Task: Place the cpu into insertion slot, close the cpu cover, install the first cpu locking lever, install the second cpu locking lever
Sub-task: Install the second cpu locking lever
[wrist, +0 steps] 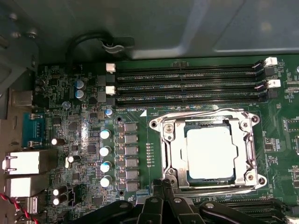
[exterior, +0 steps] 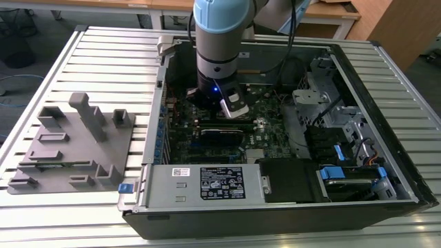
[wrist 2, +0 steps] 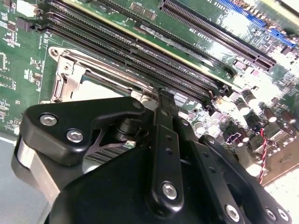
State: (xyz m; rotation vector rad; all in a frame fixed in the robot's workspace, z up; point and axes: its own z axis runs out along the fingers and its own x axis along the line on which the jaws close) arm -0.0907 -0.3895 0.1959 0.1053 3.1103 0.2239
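Observation:
The cpu (wrist: pixel 210 151), a square silver-topped chip, lies flat in the insertion slot (wrist: pixel 256 179) on the green motherboard. The cpu cover (wrist: pixel 175 149), a silvery frame plate, is down around it with the chip showing through its window. Thin wire locking levers lie along two opposite sides of the frame, one (wrist: pixel 201 113) by the memory slots, the other (wrist: pixel 215 191) on the gripper's side. My gripper (wrist: pixel 162 186) is shut, its black fingertips together just off a corner of the socket. In the second wrist view the gripper (wrist 2: pixel 161 95) hides part of the cpu (wrist 2: pixel 93 84). The exterior view has the gripper (exterior: pixel 231 111) down inside the case.
Long black memory slots (wrist: pixel 187 86) run beside the socket. Capacitors (wrist: pixel 105 149) and rear ports (wrist: pixel 23 163) sit to its other side. The open case holds a power supply (exterior: pixel 206 186) and drive cage (exterior: pixel 324 108). A grey fixture tray (exterior: pixel 69 144) rests on the slatted table.

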